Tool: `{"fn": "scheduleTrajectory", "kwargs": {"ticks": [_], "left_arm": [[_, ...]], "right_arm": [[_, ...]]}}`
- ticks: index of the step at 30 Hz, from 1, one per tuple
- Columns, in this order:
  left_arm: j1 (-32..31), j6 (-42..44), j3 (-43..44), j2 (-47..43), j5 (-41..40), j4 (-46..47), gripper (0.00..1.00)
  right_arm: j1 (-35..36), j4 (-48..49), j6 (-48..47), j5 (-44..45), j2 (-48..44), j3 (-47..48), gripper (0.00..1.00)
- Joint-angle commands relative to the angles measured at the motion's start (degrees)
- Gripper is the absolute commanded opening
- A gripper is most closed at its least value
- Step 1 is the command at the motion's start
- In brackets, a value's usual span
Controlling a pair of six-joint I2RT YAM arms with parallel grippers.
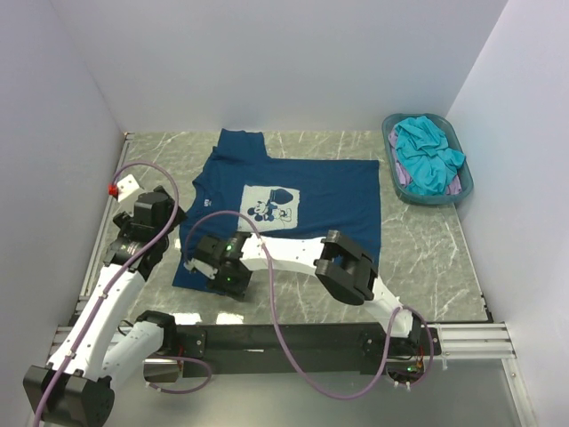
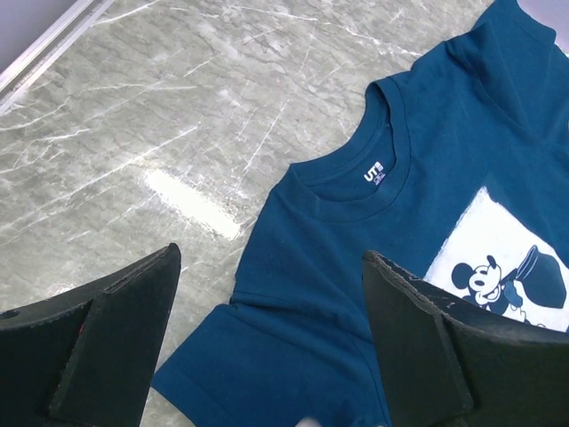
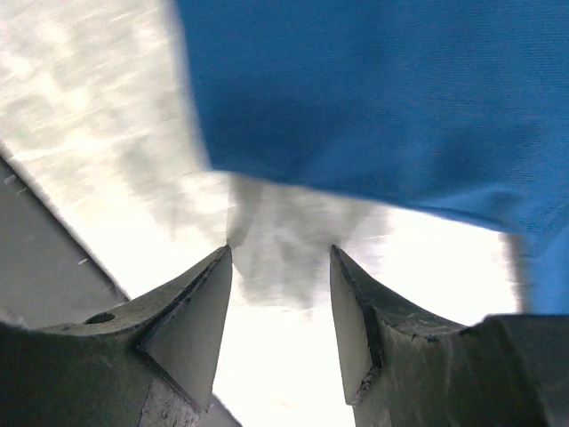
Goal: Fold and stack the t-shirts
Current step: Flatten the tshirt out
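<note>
White walls [image 1: 293,62] boxed in a grey marbled bench [image 1: 427,240], and both end effectors were at its left side. Left end effector [image 2: 271,258] first: jaws spread wide, nothing between them, hovering above the bench with the collar [image 2: 373,191] of the navy t-shirt [image 1: 329,200] just ahead of its fingertips. Right end effector [image 3: 280,253] next: jaws apart as well, nothing gripped, bare bench showing in the gap and the shirt's blue edge lying just beyond the tips. That wrist view was blurred, so whether the tips touched the bench could not be told. From above, the right arm reached across from the right base and put its end effector at the near-left corner of the shirt, close beside the left arm's. The navy t-shirt lay spread flat in the middle of the bench, neck to the left, one sleeve pointing to the far wall, its white print [image 1: 271,205] facing up. Out at the far right corner sat a teal basket [image 1: 388,151], well apart from the arms, with the turquoise t-shirt [image 1: 427,156] bunched on top and a bit of the lilac t-shirt [image 1: 460,183] peeking from under it.
</note>
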Motion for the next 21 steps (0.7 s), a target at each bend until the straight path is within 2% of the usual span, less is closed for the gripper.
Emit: {"fn": "scheduleTrajectory", "kwargs": {"ticks": [1,4,9,12,16,21], "left_arm": [[0.14,-0.29,-0.02,-1.38,-1.8,1.34,0.89],[0.14,-0.81,-0.02,-1.99,-2.86,0.99,0.88],[0.41,-1.87,-0.19,-3.93,-4.88,0.46,0.89],[0.76,-1.96,-0.54,-4.81,-5.06,0.72,0.89],[2.07,-2.22,-0.28,-4.55,-4.88,0.64,0.89],[2.87,-2.13,-0.37,-4.46,-3.74,1.07,0.89]], "right_arm": [[1.98,-0.91,-1.63,0.33,-4.92,-1.43,0.55],[1.63,3.83,0.22,2.63,-8.08,-2.76,0.55],[-0.38,8.59,2.33,5.97,-9.33,0.48,0.53],[-1.09,10.54,2.16,5.98,-7.49,3.73,0.53],[-1.62,9.92,0.93,10.1,-0.21,10.94,0.52],[-2.32,12.82,0.14,11.78,3.23,12.0,0.52]]}}
